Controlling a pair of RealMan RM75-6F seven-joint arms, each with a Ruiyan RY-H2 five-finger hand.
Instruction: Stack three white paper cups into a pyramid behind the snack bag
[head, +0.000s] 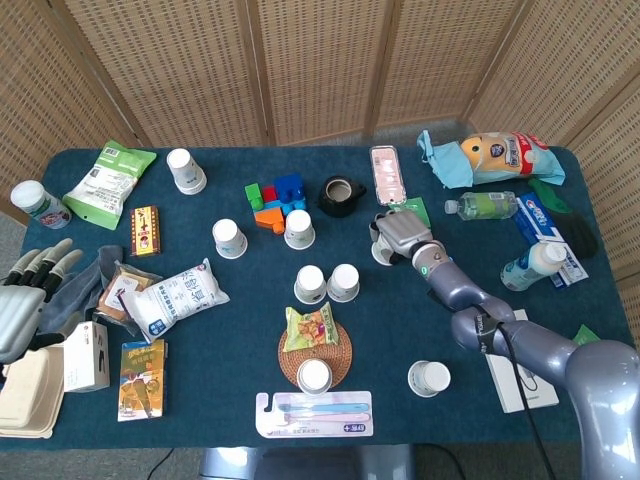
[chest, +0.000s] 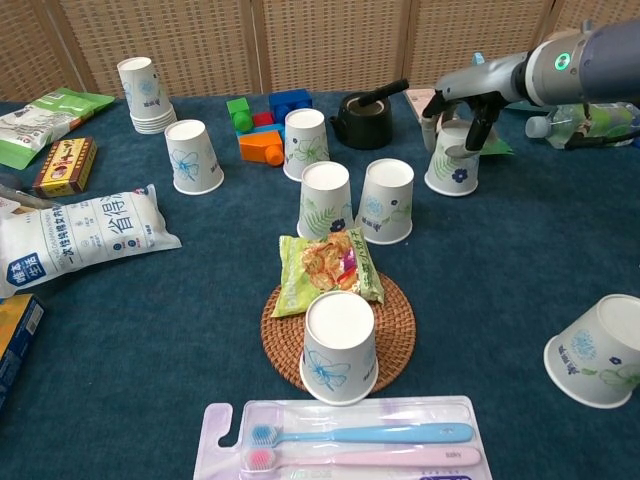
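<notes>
Chest view shows the right hand (chest: 462, 110) at the back right of the table (chest: 520, 250), its fingers curled around the top of an upside-down paper cup (chest: 453, 162) that leans out of upright. From the head view the same hand (head: 402, 232) covers most of this cup, which sits just right of the two base cups. Those two base cups (chest: 359, 200) stand upside down, side by side and touching, directly behind the snack bag (chest: 325, 268), which lies partly on a round woven coaster (chest: 395, 330). Another cup (chest: 340, 346) stands on the coaster's near side, and a further one (chest: 598, 351) stands upside down at the right edge. Left hand (head: 22, 300) hovers at the table's far left edge, holding nothing, fingers spread.
</notes>
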